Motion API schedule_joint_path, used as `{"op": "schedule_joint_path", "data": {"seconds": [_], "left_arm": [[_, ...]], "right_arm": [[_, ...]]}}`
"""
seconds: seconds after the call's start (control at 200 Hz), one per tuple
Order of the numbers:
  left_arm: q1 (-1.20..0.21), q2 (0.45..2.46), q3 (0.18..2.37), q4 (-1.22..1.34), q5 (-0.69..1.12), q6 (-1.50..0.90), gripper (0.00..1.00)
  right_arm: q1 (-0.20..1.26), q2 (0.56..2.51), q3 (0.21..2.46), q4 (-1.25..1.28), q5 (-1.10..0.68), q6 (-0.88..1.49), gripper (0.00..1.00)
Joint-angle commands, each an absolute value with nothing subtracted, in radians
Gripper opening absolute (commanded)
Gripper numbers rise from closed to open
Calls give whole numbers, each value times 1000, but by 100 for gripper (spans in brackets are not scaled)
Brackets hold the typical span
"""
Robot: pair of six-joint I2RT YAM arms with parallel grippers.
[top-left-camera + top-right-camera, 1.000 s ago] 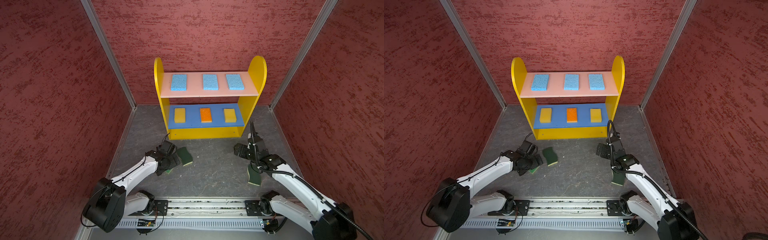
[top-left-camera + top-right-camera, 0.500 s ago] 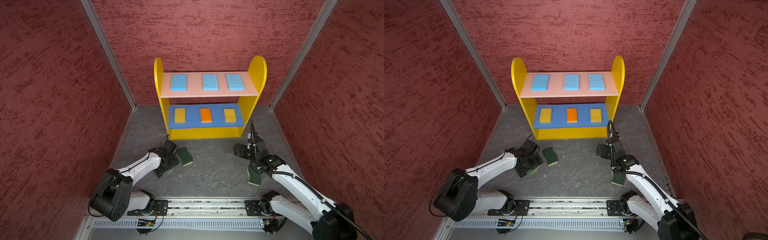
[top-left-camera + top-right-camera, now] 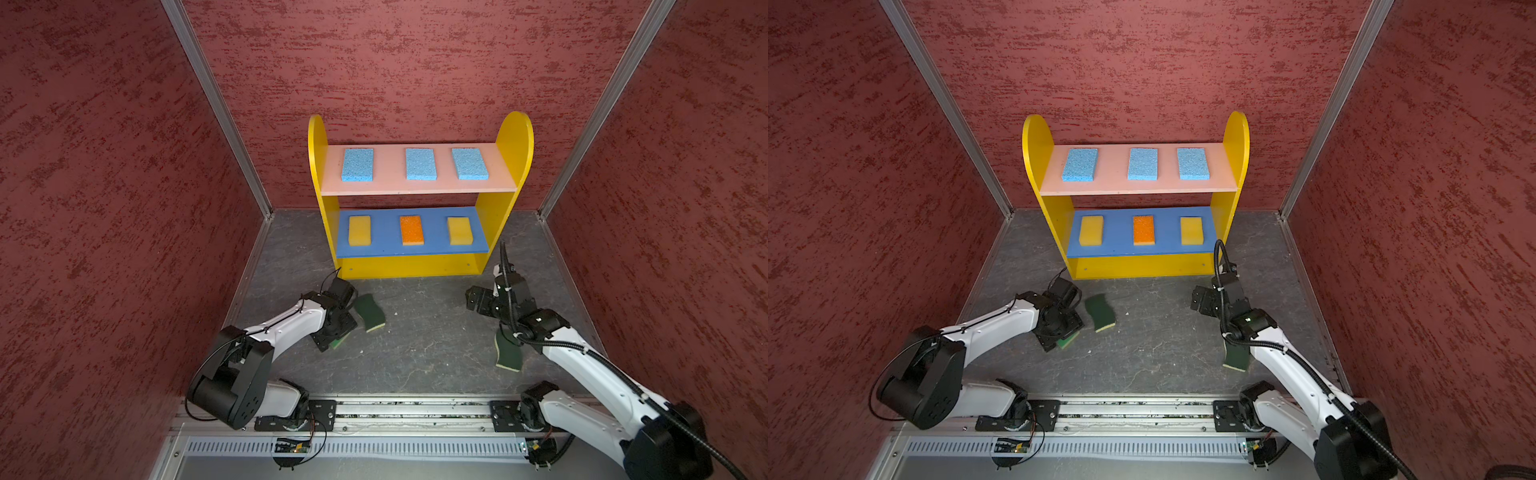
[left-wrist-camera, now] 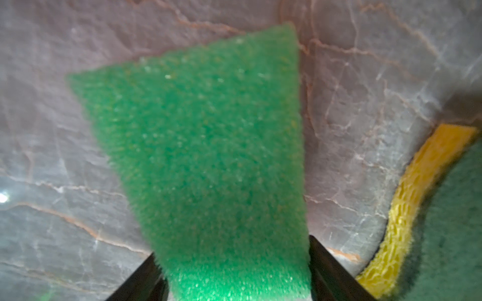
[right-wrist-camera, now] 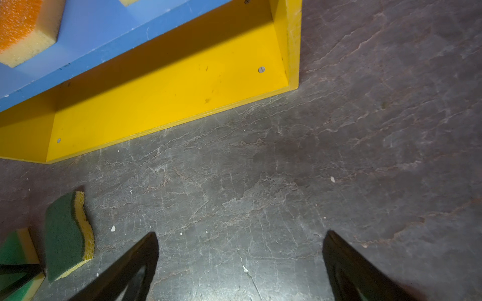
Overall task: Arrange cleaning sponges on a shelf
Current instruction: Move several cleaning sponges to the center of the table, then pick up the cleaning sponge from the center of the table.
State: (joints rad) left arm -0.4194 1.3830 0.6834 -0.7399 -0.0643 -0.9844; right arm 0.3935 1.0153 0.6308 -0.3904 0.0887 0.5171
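A dark grey, veined stone-look surface [image 3: 415,357] forms the bottom of a booth closed on three sides by red-brown textured walls [image 3: 104,166]. Aluminium posts [image 3: 216,108] stand in the back corners, and a metal rail [image 3: 415,409] along the near edge carries both arm bases. The shelf [image 3: 515,137] stands at the back against the wall, its yellow base [image 5: 169,104] resting on the surface. Three light blue sponges [image 3: 357,164] lie in a row on its pink top board [image 3: 390,185]. On the blue middle board [image 3: 386,243] an orange-topped sponge [image 3: 412,230] lies between two yellow sponges [image 3: 359,230]. The bright green sponge [image 4: 208,156] lies flat on the surface in front of the shelf's left end, between the left jaws. These are partly closed, with one of the fingers [image 4: 328,268] against each long side near one end. The wrist view is blurred, so they only seem to grip it. A dark green sponge [image 3: 370,312], wavy-edged with a yellow underlayer, lies just beside them, apart from the bright green one. The right jaws are spread wide and hold nothing, above the surface in front of the shelf's right end. A second dark green sponge [image 3: 508,353] lies nearer the rail, partly hidden under the right arm [image 3: 582,361].
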Motion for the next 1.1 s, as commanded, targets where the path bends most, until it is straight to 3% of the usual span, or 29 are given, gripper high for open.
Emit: {"op": "schedule_joint_path", "data": {"seconds": [0.0, 0.09, 0.641, 0.902, 1.092], "left_arm": [[-439, 1376, 665, -727, -89, -948, 65], [-457, 1364, 660, -717, -103, -911, 58], [-539, 1600, 879, -601, -25, -463, 53], [-685, 1695, 971, -588, -16, -406, 52], [-688, 1655, 958, -566, -40, -448, 50]], "right_arm": [[383, 1031, 626, -351, 61, 507, 99], [383, 1043, 627, -342, 47, 509, 99], [383, 992, 622, -382, 61, 509, 99], [383, 971, 618, -391, 68, 509, 99], [383, 971, 619, -393, 63, 509, 99]]}}
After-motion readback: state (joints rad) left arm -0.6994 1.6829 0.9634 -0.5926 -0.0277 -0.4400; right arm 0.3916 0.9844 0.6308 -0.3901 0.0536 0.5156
